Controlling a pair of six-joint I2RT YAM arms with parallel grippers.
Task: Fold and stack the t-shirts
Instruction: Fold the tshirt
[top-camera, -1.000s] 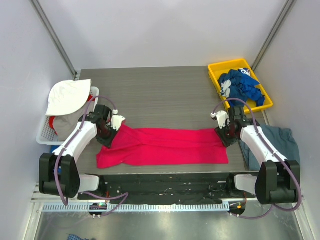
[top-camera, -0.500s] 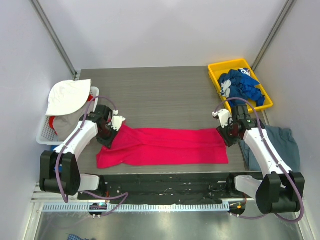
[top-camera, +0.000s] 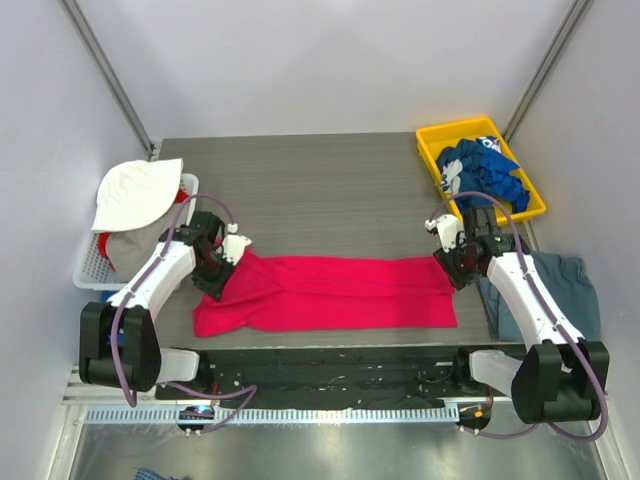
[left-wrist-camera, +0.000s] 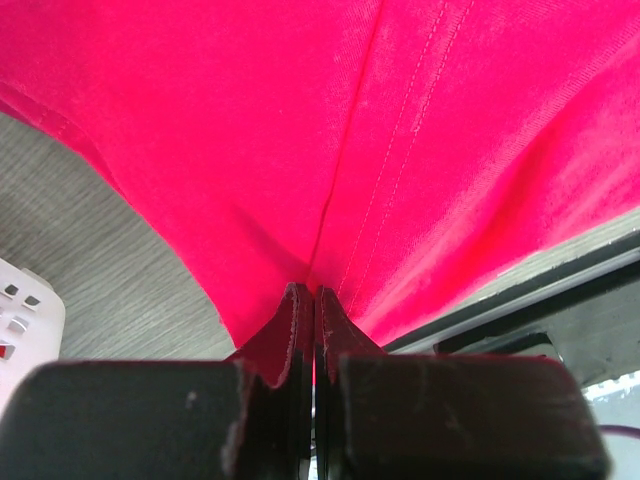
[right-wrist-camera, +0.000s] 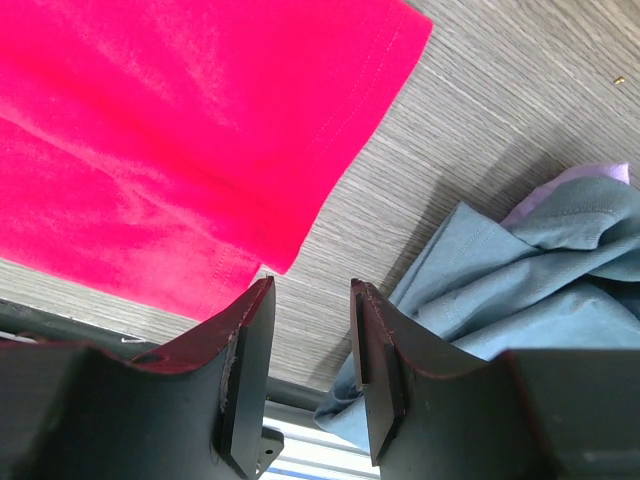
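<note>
Grey wood-grain table (top-camera: 330, 190) carries everything, and across its near part the pink-red t-shirt (top-camera: 330, 292) lies as a long flat band reaching from the left hand (left-wrist-camera: 314, 292) to the right hand (right-wrist-camera: 312, 290). On the outer side of the right hand, close by it, the slate grey-blue t-shirt (right-wrist-camera: 520, 290) lies crumpled at the table's edge. Beyond the right hand, toward the far corner, a yellow tray (top-camera: 428, 152) holds the royal blue t-shirts (top-camera: 480, 170) with white print, heaped together — how many I cannot tell. Outward of the left hand, a white basket (top-camera: 88, 268) sits at the table's side, under a white cloth (top-camera: 135, 192). The left hand is clenched on the pink-red t-shirt: its fingers (left-wrist-camera: 290, 330) are pressed together with a fold of red cloth pinched between them, and the fabric fans out ahead of the tips, a double-stitched seam running away from the grip. The right hand is released — its fingers stand apart with nothing between them, over bare table just off the shirt's end corner. In its wrist view that corner lies ahead and to the left of the tips, apart from them.
</note>
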